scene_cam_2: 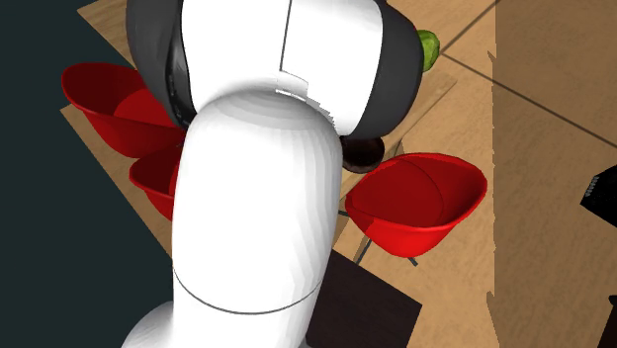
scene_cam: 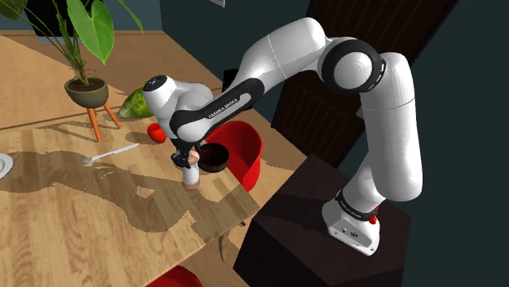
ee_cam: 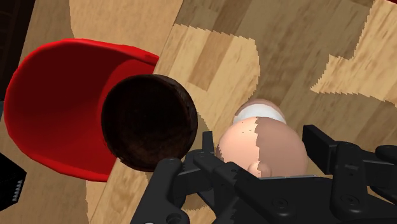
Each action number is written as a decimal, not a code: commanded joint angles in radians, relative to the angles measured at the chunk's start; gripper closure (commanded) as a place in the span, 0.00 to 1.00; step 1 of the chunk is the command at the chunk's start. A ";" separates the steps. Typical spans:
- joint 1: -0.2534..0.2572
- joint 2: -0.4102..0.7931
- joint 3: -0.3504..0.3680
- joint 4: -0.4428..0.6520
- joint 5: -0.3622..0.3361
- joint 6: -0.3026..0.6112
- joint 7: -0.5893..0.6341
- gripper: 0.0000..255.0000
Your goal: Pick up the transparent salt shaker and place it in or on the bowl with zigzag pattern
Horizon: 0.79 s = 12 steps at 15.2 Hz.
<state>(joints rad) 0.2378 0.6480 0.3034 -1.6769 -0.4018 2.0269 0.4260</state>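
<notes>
Salt shaker (scene_cam: 191,174), pale with a pinkish rounded top, stands upright on the table (scene_cam: 81,220) just beside the bowl (scene_cam: 215,157), on the bowl's side toward the shoulder view's left. The table is light wood, and the bowl, dark brown and round, sits near its edge. The white arm (scene_cam: 285,57) bends down from above the bowl to the salt shaker. A red chair (scene_cam: 247,165) sits just past the bowl, beyond the table edge. A potted plant (scene_cam: 86,91) stands well apart from the bowl, toward the shoulder view's upper left. The black claw (ee_cam: 261,138) is closed on the salt shaker's top, one finger against each side, with the bowl close alongside.
</notes>
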 commanded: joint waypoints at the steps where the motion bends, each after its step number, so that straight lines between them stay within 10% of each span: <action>1: -0.003 -0.019 0.004 -0.002 0.007 -0.016 -0.006 1.00; 12: -0.014 -0.104 0.024 0.020 0.041 -0.116 -0.039 1.00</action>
<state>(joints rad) 0.2274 0.5552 0.3258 -1.6552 -0.3643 1.9190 0.3922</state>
